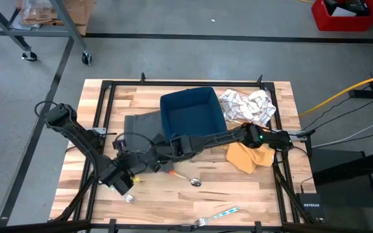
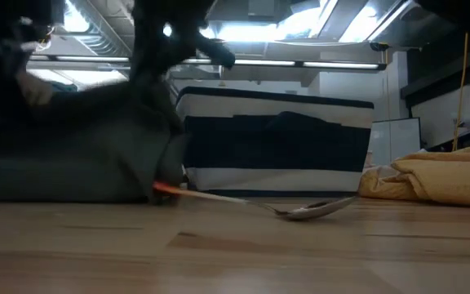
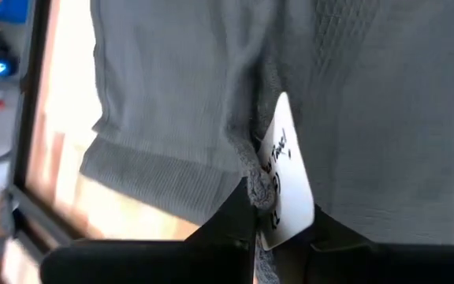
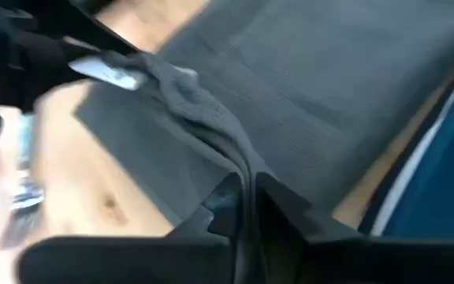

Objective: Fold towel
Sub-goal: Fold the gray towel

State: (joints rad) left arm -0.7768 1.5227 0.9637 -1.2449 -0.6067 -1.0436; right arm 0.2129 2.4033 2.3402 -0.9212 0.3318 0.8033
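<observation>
Wooden table (image 1: pixel 251 194), grey towel (image 3: pixel 172 95), white tag (image 3: pixel 286 185) writing unreadable, left fingers (image 3: pixel 239 217) pinching it

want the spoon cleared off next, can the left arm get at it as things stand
Probably not yet. The left gripper is shut on the grey towel, so it would have to let go first. The spoon lies on bare wood near it, its handle end close under the right gripper.

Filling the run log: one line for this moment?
left end effector: shut on grey knit towel | right end effector: shut on towel | fold: not done
</observation>
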